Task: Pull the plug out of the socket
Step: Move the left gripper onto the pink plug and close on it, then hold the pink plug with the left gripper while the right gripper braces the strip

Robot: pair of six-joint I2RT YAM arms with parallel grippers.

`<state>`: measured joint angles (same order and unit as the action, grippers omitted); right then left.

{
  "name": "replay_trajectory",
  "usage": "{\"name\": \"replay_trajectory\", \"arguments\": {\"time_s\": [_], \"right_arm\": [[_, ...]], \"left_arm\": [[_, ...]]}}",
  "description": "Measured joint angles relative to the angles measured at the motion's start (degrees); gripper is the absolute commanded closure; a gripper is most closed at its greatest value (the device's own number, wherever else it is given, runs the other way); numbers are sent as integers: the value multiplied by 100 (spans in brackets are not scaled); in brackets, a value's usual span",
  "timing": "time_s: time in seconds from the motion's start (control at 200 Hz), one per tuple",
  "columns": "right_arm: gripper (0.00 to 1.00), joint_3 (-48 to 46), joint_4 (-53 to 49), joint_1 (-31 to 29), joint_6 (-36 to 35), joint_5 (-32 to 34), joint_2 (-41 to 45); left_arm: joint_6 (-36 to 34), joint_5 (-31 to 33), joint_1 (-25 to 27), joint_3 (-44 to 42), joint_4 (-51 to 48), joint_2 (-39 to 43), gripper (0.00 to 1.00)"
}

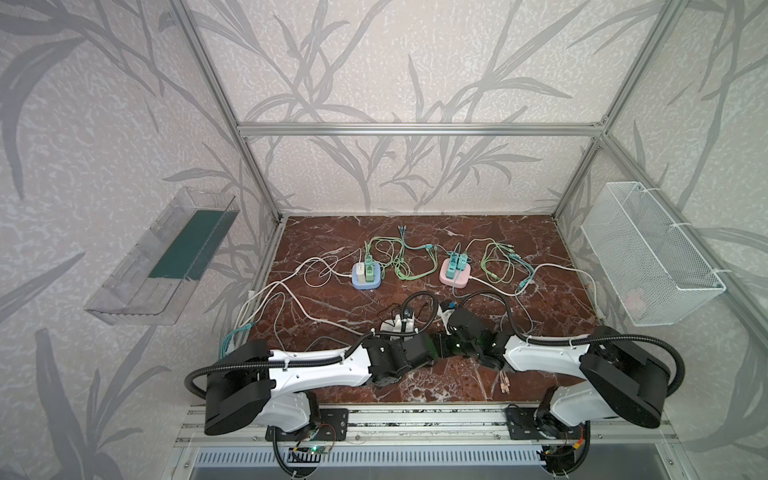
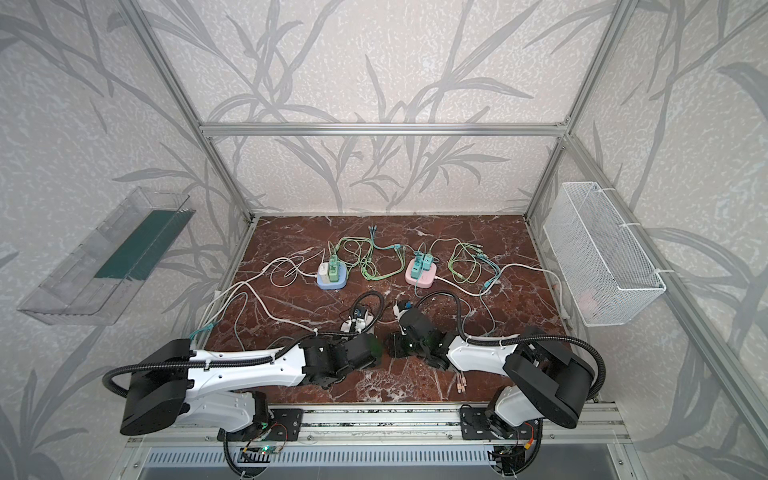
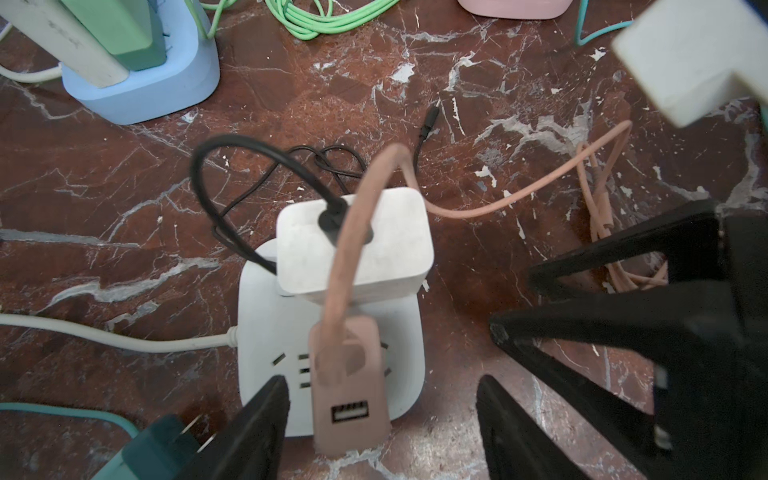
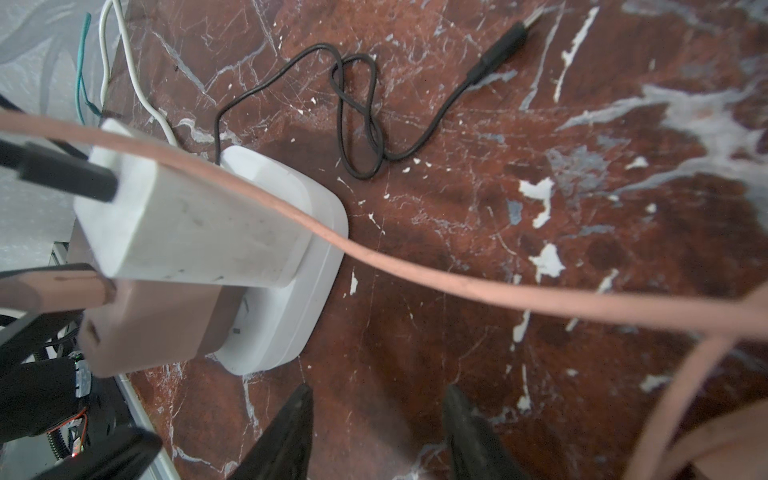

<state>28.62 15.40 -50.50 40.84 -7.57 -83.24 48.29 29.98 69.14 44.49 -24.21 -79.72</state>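
Left jaws apart astride pink plug point(image 3: 351, 395) on white socket point(image 3: 264, 328), right jaws apart, empty, white charger point(image 3: 395, 249) crowding plug

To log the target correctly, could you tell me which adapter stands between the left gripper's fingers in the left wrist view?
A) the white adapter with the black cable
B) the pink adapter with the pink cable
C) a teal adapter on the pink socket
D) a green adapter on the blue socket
B: the pink adapter, on the white socket, stands between the open fingers of the left gripper; the white adapter sits beyond them.
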Motion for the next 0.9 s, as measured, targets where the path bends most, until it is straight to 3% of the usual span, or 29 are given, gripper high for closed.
{"name": "replay_trajectory", "arguments": {"time_s": [0.59, 0.9], "right_arm": [[49, -7, -26, 20, -2, -2, -66], [49, 162, -17, 20, 59, -44, -238]], "left_arm": [[136, -153, -350, -20, -50, -269, 43], [227, -229, -466, -42, -4, -407, 61]]}}
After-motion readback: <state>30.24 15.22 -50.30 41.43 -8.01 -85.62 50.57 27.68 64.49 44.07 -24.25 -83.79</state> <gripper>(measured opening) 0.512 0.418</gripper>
